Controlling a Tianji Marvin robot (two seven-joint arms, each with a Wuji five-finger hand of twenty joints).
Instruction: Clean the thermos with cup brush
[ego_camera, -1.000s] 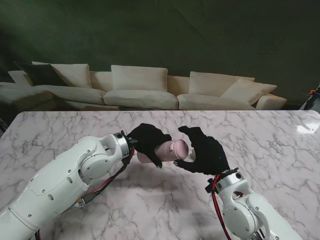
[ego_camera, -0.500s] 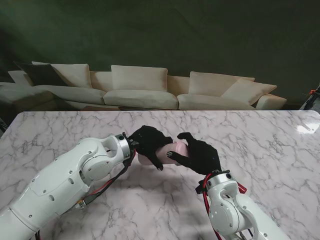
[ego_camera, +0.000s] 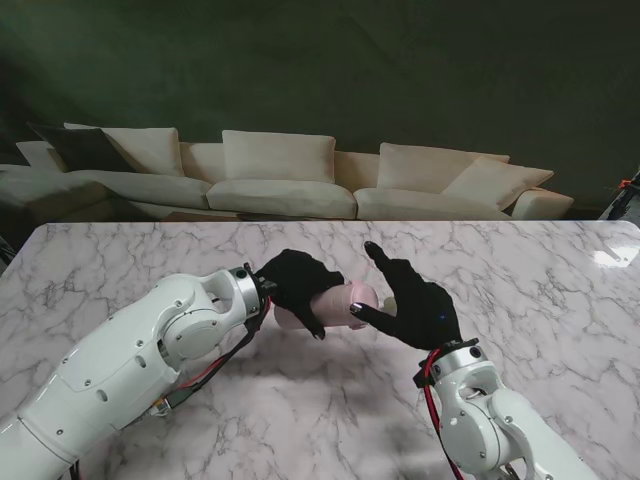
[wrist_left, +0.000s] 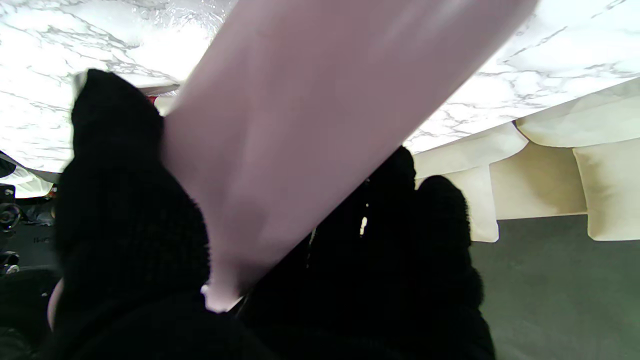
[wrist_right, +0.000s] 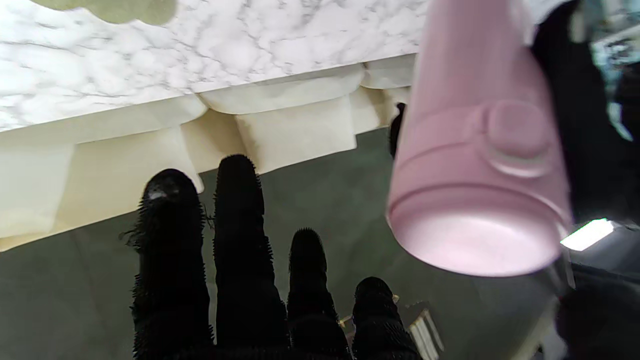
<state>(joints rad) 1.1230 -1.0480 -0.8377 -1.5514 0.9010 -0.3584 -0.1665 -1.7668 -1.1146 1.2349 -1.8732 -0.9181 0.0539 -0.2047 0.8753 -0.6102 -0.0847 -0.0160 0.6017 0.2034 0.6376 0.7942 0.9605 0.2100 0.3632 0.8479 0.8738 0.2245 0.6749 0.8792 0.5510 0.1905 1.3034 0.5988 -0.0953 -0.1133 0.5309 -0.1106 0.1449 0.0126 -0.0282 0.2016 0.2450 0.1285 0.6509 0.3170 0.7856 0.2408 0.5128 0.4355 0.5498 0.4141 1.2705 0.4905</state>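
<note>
My left hand (ego_camera: 295, 282), in its black knit glove, is wrapped around the pale pink cylindrical thermos (ego_camera: 340, 303), holding it on its side off the table with the capped end pointing at my right hand (ego_camera: 415, 303). The right hand grips nothing, fingers (wrist_right: 239, 240) straight and spread, thumb tip just beside the cap. Beneath both hands lies the white grey-veined marble table (ego_camera: 560, 290); beyond its far edge stands a cream cushioned sofa (ego_camera: 280, 172) against a dark green wall (ego_camera: 400, 70)
</note>
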